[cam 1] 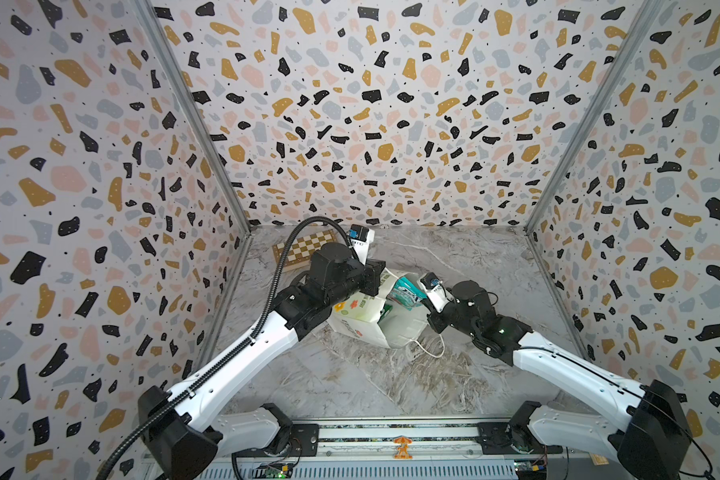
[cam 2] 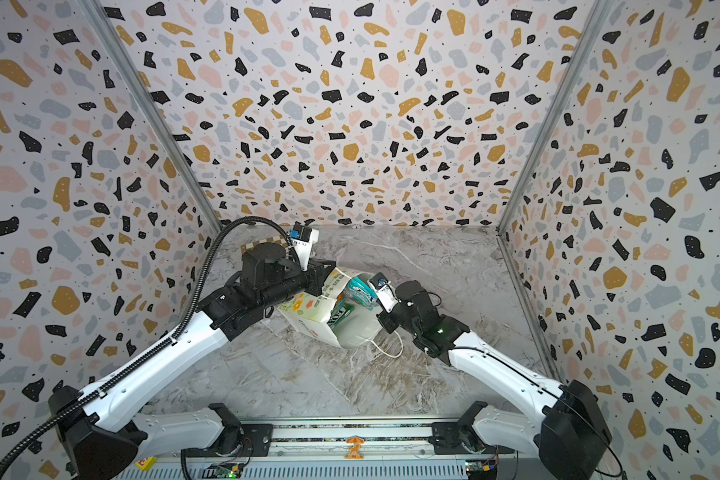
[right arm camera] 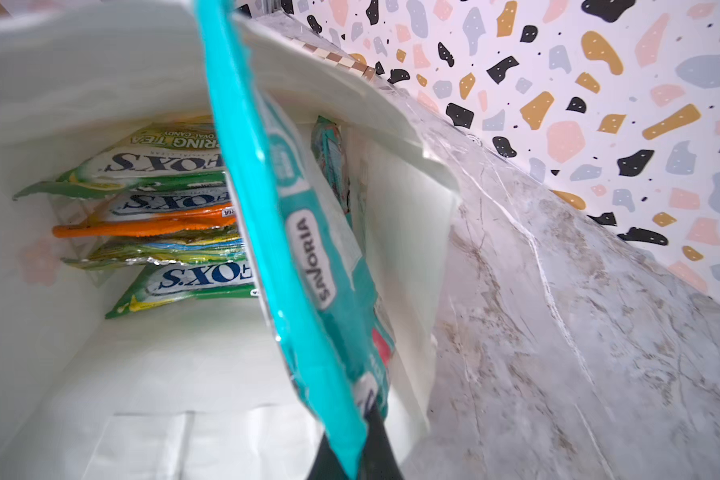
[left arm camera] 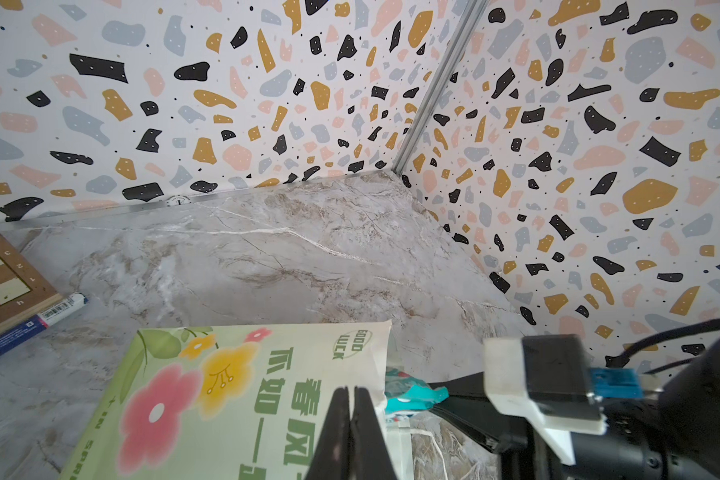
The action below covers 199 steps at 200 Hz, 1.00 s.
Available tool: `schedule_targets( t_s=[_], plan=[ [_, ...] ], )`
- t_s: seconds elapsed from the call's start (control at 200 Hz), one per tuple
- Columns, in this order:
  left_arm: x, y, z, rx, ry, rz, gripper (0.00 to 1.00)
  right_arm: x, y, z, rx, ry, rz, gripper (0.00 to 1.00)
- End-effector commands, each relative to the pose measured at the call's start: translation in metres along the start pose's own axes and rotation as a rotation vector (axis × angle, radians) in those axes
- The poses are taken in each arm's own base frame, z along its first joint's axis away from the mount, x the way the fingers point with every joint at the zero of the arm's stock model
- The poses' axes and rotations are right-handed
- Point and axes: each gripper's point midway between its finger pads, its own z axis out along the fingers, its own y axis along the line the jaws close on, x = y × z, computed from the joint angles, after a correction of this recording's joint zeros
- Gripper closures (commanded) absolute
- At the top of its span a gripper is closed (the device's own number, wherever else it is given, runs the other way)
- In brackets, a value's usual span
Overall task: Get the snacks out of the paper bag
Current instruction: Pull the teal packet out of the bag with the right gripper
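We see the paper bag [cam 1: 362, 320] lying on its side near the middle of the table [cam 1: 350, 386], its mouth open toward the right arm. Our left claw [left arm camera: 352, 432] is clenched at the rim of the bag's flowered side, though we cannot tell whether paper is pinched between its fingers. Our right claw [right arm camera: 362, 446] grasps a teal packet [right arm camera: 304, 257] at the bag's mouth, while green-yellow packets [right arm camera: 163, 166] and an orange-edged packet [right arm camera: 150, 226] lie deeper inside.
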Motion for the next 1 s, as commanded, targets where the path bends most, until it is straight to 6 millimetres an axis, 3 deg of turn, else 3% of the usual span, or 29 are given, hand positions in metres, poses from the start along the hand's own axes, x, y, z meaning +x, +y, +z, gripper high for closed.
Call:
schedule_targets(
  t_s=[0.0,0.265,0.516,0.771,0.991],
  plan=[
    [-0.01,-0.003,-0.004,0.004,-0.049,0.008,1.0,-0.038,-0.014,-0.033,0.055,-0.121,0.025,1.0],
    [-0.01,-0.006,-0.003,0.021,-0.048,0.005,1.0,-0.066,-0.037,-0.081,0.172,-0.246,0.051,1.0],
    [-0.008,-0.007,-0.002,0.029,-0.043,0.004,1.0,-0.072,-0.068,-0.11,0.302,-0.312,0.112,1.0],
    [-0.007,-0.009,-0.002,0.041,-0.04,0.002,1.0,-0.054,-0.125,-0.11,0.39,-0.275,0.29,1.0],
    [-0.008,-0.01,-0.004,0.048,-0.043,0.003,1.0,-0.025,-0.174,-0.088,0.344,-0.223,0.496,1.0]
  ],
)
